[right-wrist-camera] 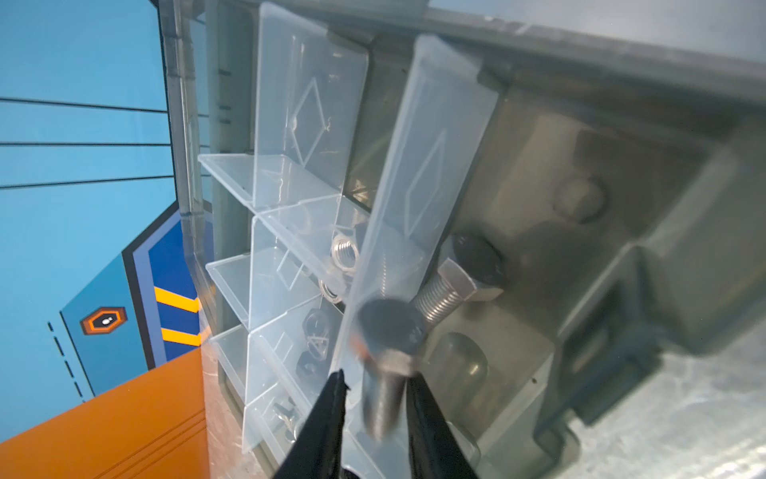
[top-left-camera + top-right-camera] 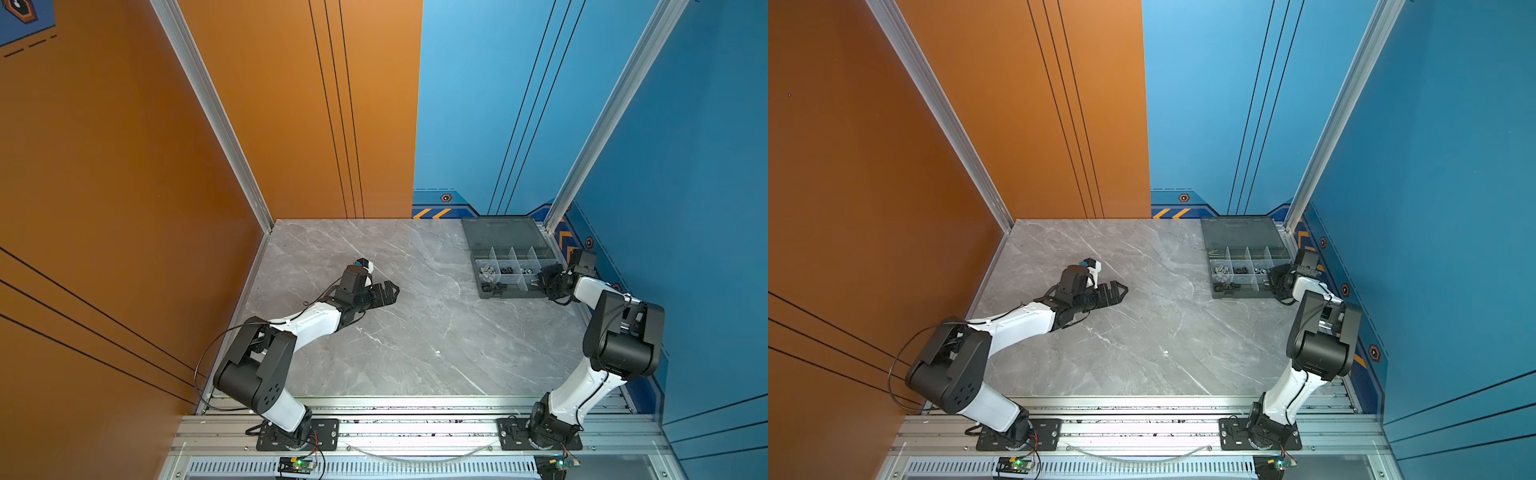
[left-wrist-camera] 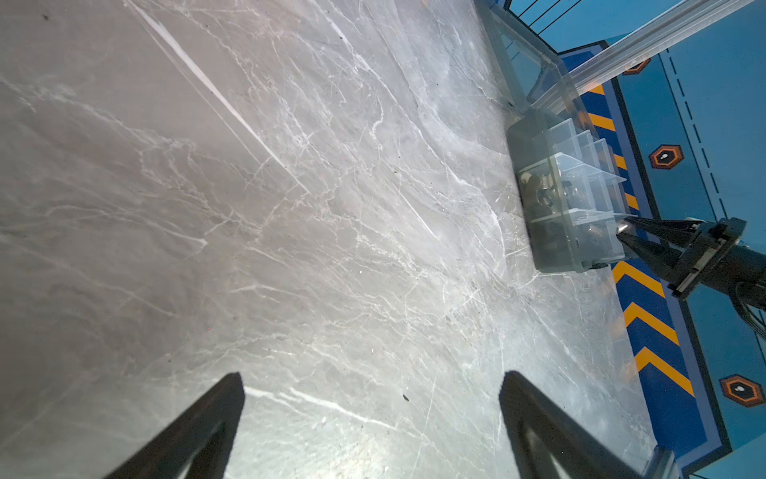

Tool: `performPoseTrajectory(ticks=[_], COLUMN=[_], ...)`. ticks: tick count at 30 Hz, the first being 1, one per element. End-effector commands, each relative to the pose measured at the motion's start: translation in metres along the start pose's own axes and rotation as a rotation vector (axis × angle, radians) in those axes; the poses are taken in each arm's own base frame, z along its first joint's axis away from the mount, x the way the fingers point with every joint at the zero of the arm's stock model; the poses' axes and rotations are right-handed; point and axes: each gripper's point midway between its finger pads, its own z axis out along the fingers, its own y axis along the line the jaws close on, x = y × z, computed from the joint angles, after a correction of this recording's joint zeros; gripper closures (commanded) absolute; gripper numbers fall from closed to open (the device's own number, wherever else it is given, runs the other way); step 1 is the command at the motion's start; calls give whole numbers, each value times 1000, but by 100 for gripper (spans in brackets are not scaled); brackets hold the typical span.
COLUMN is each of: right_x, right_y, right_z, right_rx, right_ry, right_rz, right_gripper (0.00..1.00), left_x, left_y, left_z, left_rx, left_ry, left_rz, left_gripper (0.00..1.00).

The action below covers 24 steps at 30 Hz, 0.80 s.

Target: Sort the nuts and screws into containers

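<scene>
Right pincer (image 1: 375,385) over the organizer box (image 2: 513,295), silver screw (image 1: 387,331) between its tips
Tips slightly parted above a corner compartment (image 1: 518,232); the blurred screw seems loose. Left pincer (image 3: 373,376) gapes wide over the counter (image 2: 415,332), well apart from the box.

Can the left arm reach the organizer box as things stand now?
Probably yes, at a stretch: nothing stands between the open left fingers and the organizer box; the right fingers occupy only its far side.

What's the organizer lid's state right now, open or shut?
Open. The lid is swung back behind the compartments, which stand uncovered in both top views.
</scene>
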Motion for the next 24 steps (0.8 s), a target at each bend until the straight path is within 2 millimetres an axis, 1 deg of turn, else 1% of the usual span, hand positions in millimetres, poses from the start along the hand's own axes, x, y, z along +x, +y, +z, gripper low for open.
performPoseTrajectory(ticks=[1,3,6,11,14,16,24], right_x=[-1,0,-1,-1,0,6,30], right_y=[2,3,4,6,17,29,50], right_z=[1,-1,-6,-24,-39,-48,-78], right_rx=[-20,-24,-29,-18,-28,-69,-127], right_ry=[1,6,4,2,10,29,36], right_rz=[-15,-18,-22,-86,-199,-308,-575], right_gripper=[70,69,65,61,58,57,53], left_x=[0,-2,-3,-9,-16,-23,-44], left_y=[4,4,3,2,4,3,-3], left_z=[-7,-9,-13,-22,-28,-34,-61], left_rx=[-24,-26,-32,-54,-77,-89,-195], left_ry=[-8,-14,-17,-32,-56,-81,-161], left_rz=[-2,-1,4,24,57,98,325], left_gripper=[2,2,2,2,2,2,2])
